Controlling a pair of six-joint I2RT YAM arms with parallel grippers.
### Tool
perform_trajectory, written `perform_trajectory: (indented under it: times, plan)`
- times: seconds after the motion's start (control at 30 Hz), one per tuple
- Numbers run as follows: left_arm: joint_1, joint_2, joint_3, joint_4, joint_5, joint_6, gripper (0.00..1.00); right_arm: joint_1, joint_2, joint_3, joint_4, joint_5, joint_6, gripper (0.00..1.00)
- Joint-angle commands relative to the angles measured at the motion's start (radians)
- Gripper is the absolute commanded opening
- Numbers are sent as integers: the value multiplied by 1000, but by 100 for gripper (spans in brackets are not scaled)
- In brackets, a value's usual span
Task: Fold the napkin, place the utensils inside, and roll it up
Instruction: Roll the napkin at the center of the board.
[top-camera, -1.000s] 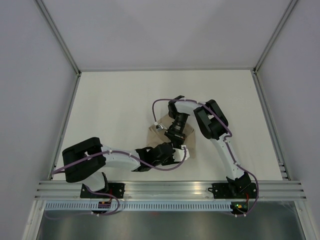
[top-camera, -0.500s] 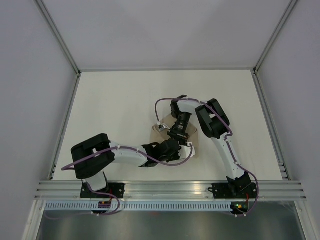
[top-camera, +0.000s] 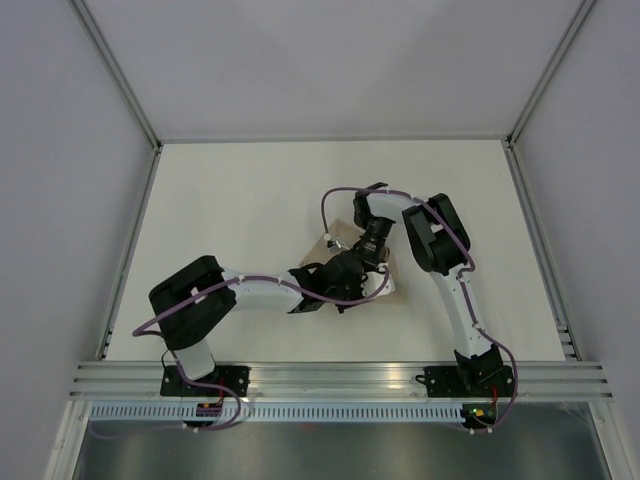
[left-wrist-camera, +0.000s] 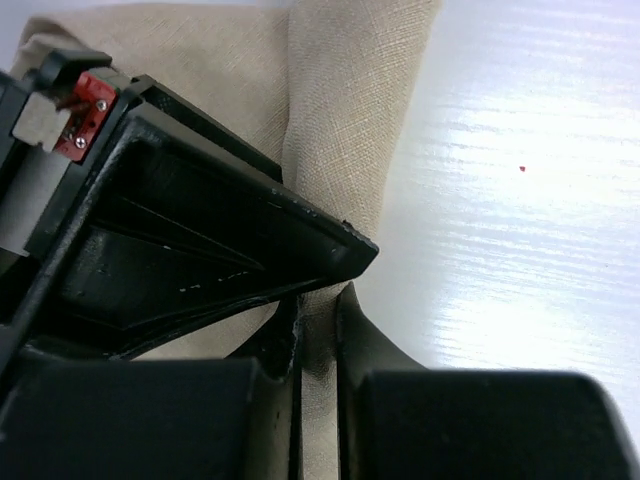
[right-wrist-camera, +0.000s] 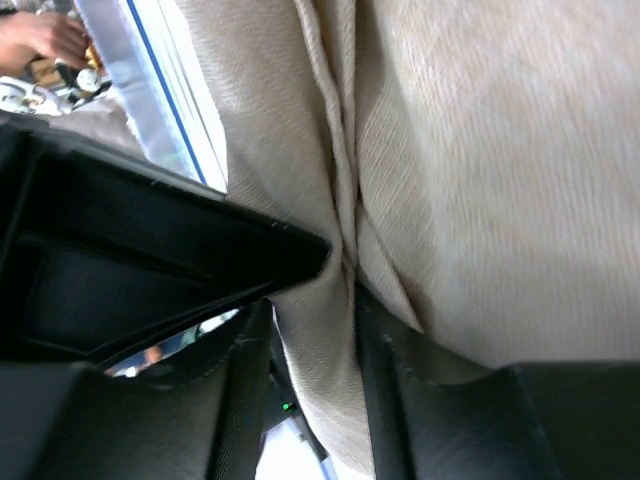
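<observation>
Since a second ago both arms have swung rightward, taking the napkin (top-camera: 392, 291) with them over the bench (top-camera: 230, 200), seen from above. Left wrist: our left gripper (left-wrist-camera: 318, 310) pinches a thin fold of cloth. Right wrist: our right gripper (right-wrist-camera: 315, 290) is letting go of a bunched pleat. Uneven pulling could slip the thin fold free, undoing the crease.

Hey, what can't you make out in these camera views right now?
Fork: seen in no view; possibly under the cloth, cannot tell.
Napkin outline: in the top view, both arms cover most of it.
Fold count: the wrist views cut the cloth at their edges, and the left gripper and right gripper block much of it.
</observation>
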Motion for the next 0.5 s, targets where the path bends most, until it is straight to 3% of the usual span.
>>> perform_trajectory:
  times: [0.0, 0.27, 0.47]
  plan:
    - [33, 72, -11, -119, 221, -114, 2, -49, -83, -4, 323, -15, -56, 48]
    - [109, 106, 8, -137, 385, -147, 2, -224, -295, -36, 368, -288, -69, 54]
    - [188, 152, 40, -156, 553, -181, 2, -367, -490, -194, 444, -380, -180, 54]
